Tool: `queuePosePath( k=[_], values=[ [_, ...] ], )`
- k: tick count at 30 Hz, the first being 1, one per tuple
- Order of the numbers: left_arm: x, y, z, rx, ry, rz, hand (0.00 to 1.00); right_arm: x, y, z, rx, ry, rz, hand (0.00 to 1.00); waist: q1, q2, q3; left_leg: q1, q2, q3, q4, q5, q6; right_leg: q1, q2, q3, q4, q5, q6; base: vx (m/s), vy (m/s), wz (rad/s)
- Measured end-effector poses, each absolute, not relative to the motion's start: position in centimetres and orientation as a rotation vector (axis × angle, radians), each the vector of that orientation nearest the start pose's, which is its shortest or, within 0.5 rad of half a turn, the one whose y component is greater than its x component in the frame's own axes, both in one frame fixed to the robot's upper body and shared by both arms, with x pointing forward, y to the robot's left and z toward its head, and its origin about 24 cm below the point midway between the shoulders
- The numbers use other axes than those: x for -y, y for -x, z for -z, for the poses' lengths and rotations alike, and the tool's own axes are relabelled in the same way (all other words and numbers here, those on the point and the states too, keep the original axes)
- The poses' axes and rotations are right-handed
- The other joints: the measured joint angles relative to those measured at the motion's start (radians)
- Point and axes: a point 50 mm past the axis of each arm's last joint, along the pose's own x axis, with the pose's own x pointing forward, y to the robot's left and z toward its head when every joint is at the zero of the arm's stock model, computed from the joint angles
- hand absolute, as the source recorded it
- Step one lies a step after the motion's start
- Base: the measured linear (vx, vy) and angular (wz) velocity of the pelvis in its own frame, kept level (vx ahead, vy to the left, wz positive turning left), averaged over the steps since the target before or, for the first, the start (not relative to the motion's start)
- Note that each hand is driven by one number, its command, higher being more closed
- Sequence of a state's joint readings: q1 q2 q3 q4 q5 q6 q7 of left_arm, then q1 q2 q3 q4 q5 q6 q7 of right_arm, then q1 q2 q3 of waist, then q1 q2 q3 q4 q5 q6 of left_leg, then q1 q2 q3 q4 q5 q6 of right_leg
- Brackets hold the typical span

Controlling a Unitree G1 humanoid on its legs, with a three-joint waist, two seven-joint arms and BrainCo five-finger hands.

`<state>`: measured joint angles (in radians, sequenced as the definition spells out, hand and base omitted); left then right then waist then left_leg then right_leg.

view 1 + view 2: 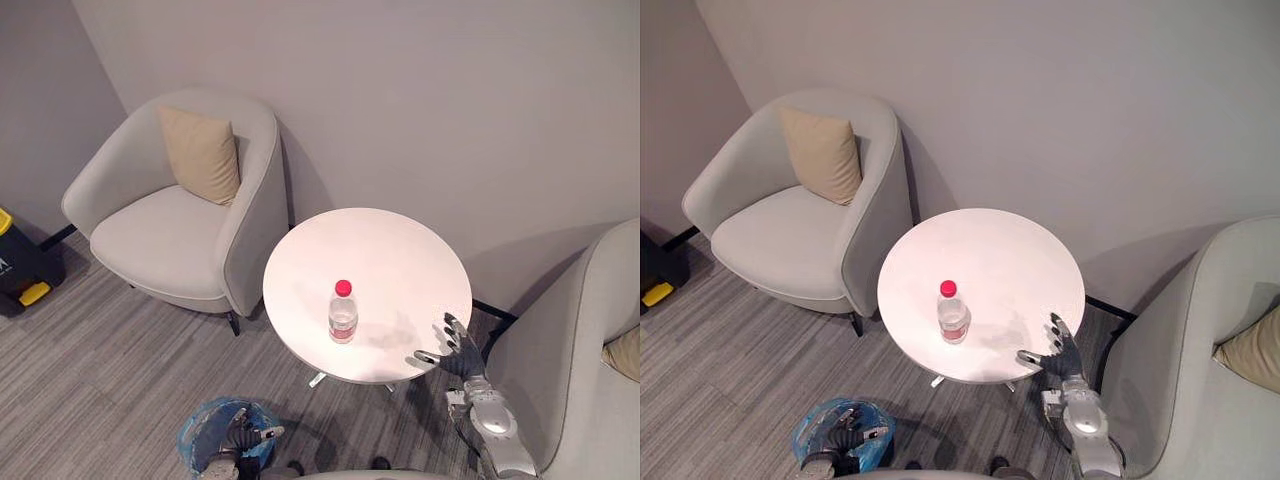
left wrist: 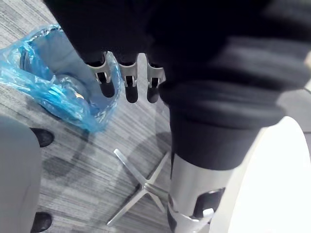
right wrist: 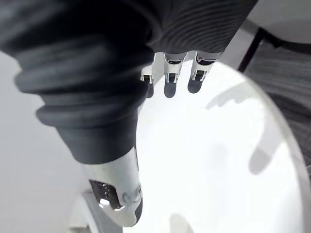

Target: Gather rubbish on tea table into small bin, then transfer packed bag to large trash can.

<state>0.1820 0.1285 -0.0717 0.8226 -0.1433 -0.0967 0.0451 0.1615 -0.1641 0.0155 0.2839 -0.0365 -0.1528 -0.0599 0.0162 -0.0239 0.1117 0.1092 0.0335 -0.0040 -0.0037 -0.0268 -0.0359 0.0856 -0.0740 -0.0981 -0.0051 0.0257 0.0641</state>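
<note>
A clear plastic bottle (image 1: 343, 313) with a red cap stands upright near the front of the round white tea table (image 1: 385, 255). My right hand (image 1: 455, 348) is open at the table's front right edge, fingers spread, a short way right of the bottle and apart from it. In the right wrist view its fingers (image 3: 167, 73) reach out straight over the tabletop (image 3: 218, 145). On the floor to the table's front left stands the small bin (image 1: 203, 432), lined with a blue bag (image 2: 51, 80). My left hand (image 1: 243, 432) hovers open over the bin, holding nothing.
A grey armchair (image 1: 175, 235) with a beige cushion (image 1: 202, 155) stands left of the table, and a second armchair (image 1: 585, 350) is close on the right. A black and yellow object (image 1: 20, 272) sits at the far left. The table's metal foot (image 2: 141, 188) spreads across the carpet.
</note>
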Motion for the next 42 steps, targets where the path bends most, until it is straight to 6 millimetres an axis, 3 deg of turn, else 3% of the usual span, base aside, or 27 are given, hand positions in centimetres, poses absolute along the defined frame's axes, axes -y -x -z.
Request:
queuePosePath(
  k=[19,23,27,42],
  values=[
    [-19.1,-10.7,14.2,-0.893,-0.026,-0.124,0.00,14.2,-23.7,1.7,-0.149,0.311,-0.206,0.00,0.008,0.007,0.000,-0.062,-0.011,-0.097,-0.026,0.032,-0.001,-0.018,0.000,-0.095,-0.023,-0.003,-0.001,0.00,-0.016,0.15],
    [-19.0,-10.8,14.2,-0.888,-0.027,-0.118,0.00,14.2,-23.9,1.7,-0.151,0.315,-0.201,0.00,0.016,0.008,0.000,-0.066,-0.015,-0.105,-0.025,0.033,0.000,-0.018,-0.003,-0.103,-0.024,-0.005,-0.001,-0.03,-0.003,0.07],
    [-18.9,-11.0,14.2,-0.886,-0.027,-0.113,0.00,14.5,-23.6,3.1,-0.217,0.326,-0.196,0.00,0.025,0.012,0.003,-0.085,-0.019,-0.135,-0.027,0.042,-0.001,-0.025,-0.007,-0.133,-0.020,-0.010,-0.002,-0.05,-0.011,0.21],
    [-18.4,-11.3,14.1,-0.868,-0.029,-0.093,0.00,13.9,-24.5,3.5,-0.234,0.352,-0.225,0.00,0.026,0.031,0.020,-0.115,-0.019,-0.157,-0.037,0.060,-0.004,-0.052,-0.006,-0.151,-0.017,-0.010,-0.002,-0.02,-0.005,0.04]
  ],
)
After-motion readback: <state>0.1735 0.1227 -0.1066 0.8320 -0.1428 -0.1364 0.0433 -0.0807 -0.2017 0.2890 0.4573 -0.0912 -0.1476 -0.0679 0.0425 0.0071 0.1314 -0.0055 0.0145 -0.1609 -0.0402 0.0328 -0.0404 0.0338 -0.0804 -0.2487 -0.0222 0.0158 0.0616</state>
